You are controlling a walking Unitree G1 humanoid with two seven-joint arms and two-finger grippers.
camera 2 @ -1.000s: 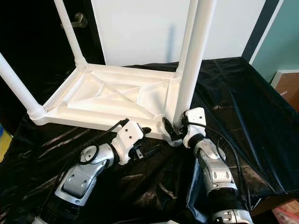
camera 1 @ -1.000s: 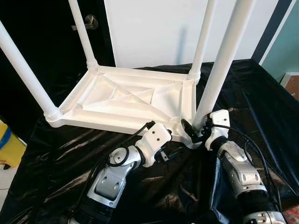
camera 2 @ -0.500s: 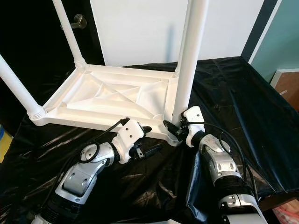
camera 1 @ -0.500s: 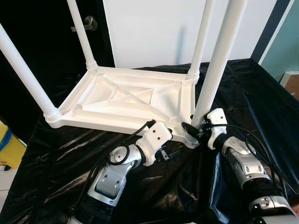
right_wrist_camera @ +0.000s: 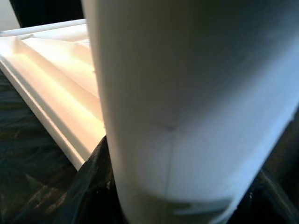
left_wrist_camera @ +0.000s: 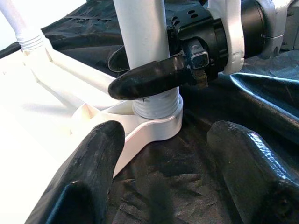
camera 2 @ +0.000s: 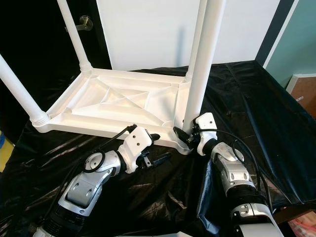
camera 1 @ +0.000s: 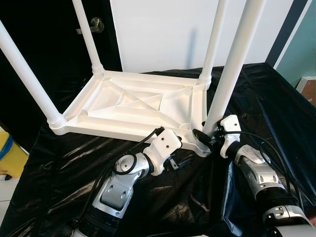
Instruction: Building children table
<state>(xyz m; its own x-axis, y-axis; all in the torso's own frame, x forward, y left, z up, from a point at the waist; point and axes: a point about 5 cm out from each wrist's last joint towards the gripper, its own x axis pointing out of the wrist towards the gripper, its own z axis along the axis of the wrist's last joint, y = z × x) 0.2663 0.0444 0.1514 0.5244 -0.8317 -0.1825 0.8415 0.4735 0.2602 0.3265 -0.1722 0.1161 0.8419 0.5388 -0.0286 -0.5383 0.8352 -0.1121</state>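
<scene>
A white plastic children's table [camera 1: 133, 103] lies upside down on a black sheet [camera 1: 64, 163], with its legs pointing up. The near right leg [camera 1: 232, 64] stands in its corner socket [left_wrist_camera: 156, 123]. My right gripper [camera 1: 203, 140] is shut around the base of this leg; in the left wrist view one black finger [left_wrist_camera: 149, 79] crosses in front of the leg. My left gripper [camera 2: 157, 148] stands open just in front of the table's near edge, beside that corner, holding nothing. The right wrist view looks straight at the leg [right_wrist_camera: 196, 93] from very close.
The black sheet drapes over the whole work surface and falls off at its front and right edges. A dark door with a metal handle [camera 1: 96, 23] and a white wall stand behind. A yellow object [camera 1: 7, 153] sits at the far left, a box [camera 2: 303, 89] at the right.
My right forearm has turned and swung a little outward while its gripper stayed on the leg's base. The near right leg stands slightly more upright. The left arm has hardly moved.
</scene>
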